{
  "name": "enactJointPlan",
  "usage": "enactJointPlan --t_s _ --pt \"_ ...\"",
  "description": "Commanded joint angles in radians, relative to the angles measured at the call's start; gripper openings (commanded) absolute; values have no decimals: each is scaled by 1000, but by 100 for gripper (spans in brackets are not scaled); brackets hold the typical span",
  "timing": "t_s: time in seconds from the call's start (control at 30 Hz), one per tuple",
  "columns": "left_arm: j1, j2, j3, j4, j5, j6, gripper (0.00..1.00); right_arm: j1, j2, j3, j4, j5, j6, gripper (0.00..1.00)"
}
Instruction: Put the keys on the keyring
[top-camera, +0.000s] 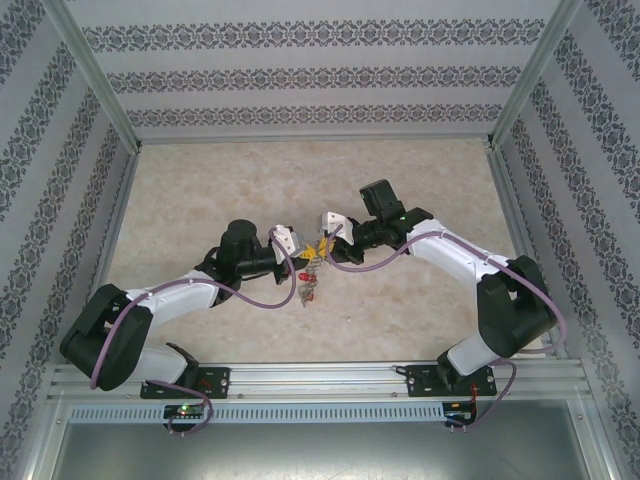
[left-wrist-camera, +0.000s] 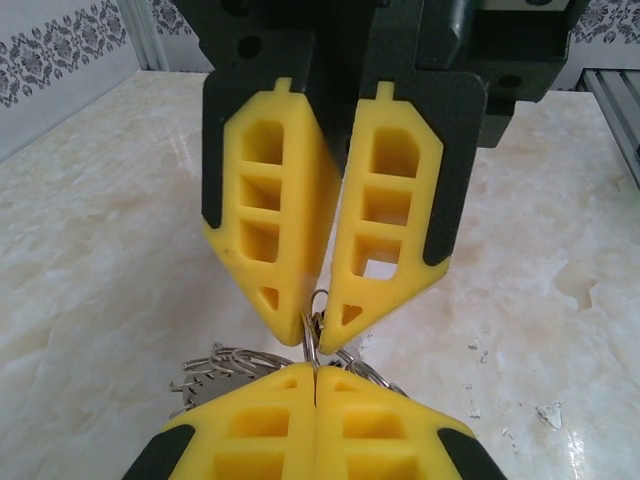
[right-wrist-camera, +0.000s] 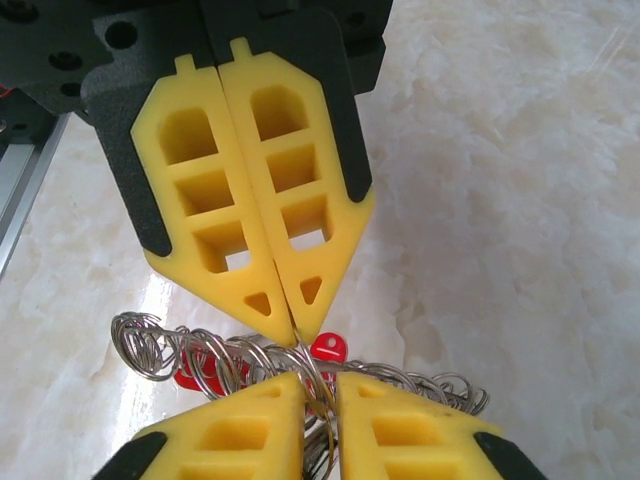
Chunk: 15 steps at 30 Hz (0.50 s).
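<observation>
The left gripper (right-wrist-camera: 293, 332) pinches the ring and the right gripper (left-wrist-camera: 318, 312) is closing on it (right-wrist-camera: 150, 345); pry gently, keys (top-camera: 305, 277) hanging at 6 o'clock.

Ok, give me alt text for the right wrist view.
The left gripper, from the top, and the right gripper, from the bottom, meet tip to tip, the left pinching wire loops of the keyring and the right closing on them over the marble table. Red heads of the keys peek through the loops.

The left arm (top-camera: 175, 293) and right arm (top-camera: 447, 253) are wearing white shells between black joint housings, a purple cable (top-camera: 265, 304) running along each; the left gripper (left-wrist-camera: 315, 385) and right gripper (right-wrist-camera: 320, 395) are showing yellow wedge fingers (left-wrist-camera: 255, 425) with cut-out windows, backed by black plates
</observation>
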Motion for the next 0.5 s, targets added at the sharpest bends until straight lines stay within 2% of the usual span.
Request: enactJointPlan --t_s 0.0,0.23,0.27,0.4,0.47 --pt "-11 -17 19 -16 19 16 0 16 -28 29 -52 12 -38 9" --pt "-11 -32 56 -132 4 73 2 52 -79 77 -158 95 -76 2" --pt "-11 -39 62 -147 7 87 4 59 -80 89 -180 106 -82 1" --pt "-11 -63 110 -263 26 161 23 82 -89 120 -240 150 -97 0" --pt "-12 -63 136 -319 36 191 27 88 -93 128 -253 155 -105 0"
